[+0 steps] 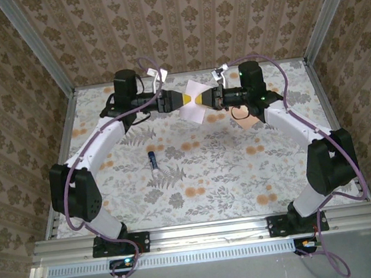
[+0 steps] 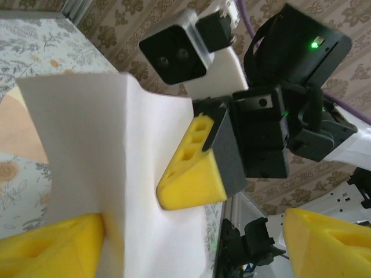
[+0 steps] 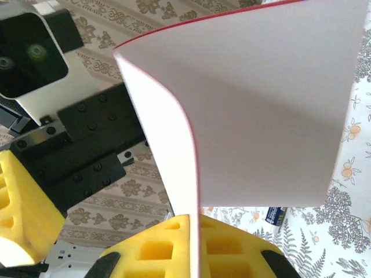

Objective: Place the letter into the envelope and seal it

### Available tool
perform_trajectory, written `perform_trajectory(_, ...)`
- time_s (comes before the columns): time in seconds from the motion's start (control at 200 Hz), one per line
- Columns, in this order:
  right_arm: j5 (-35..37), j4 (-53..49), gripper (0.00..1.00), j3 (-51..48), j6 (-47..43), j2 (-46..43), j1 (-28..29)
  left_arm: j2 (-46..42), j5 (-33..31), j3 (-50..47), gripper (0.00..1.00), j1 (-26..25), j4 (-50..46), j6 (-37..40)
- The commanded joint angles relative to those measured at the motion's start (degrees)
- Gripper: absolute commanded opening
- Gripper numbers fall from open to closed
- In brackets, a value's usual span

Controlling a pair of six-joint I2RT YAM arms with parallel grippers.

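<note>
The left arm arcs from its base toward 12 o'clock on the worktop (image 1: 202, 170), with the left pincer (image 1: 185, 99) pointing to 3 o'clock and spread wide against the letter (image 1: 196, 87), which hangs in the air. Facing it, the mirrored right arm points its right pincer (image 1: 202, 100) to 9 o'clock, pinching that sheet's edge. The envelope (image 1: 248, 116) lies flat, partly under the right forearm.

The letter (image 1: 193, 101) is thin, smooth, matt paper with a red printed edge. The envelope (image 2: 20, 132), at 9 o'clock in the left wrist view, is matt peach paper. The right gripper (image 1: 202, 99) has fingers (image 2: 191, 179) of matt yellow latticed plastic. The table (image 1: 210, 176) has a matt floral-print cover, and at 6 o'clock lies a brushed metal rail (image 1: 209, 231).
</note>
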State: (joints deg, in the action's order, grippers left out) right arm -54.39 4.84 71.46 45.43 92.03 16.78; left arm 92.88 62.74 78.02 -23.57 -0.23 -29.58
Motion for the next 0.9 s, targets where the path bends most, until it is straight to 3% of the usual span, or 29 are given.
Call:
perform_trajectory(0.0,0.96,1.22,0.00,-0.92,-0.34,0.85,0.30,-2.52,2.83,-0.06,0.74,-0.07,3.58,-1.80)
perform_trajectory(0.295,1.31,3.15,0.00,-0.41,0.70,1.57,0.38,-2.73,2.87,-0.12,0.68,-1.56,-1.11,1.92)
perform_trajectory(0.5,1.31,4.02,0.00,-0.09,1.22,1.51,0.43,-1.72,1.06,1.69,0.68,-2.18,-10.08,8.77)
perform_trajectory(0.895,0.71,3.61,0.00,0.75,1.05,1.04,0.42,-0.84,-2.45,2.67,0.69,-2.10,-15.51,13.31)
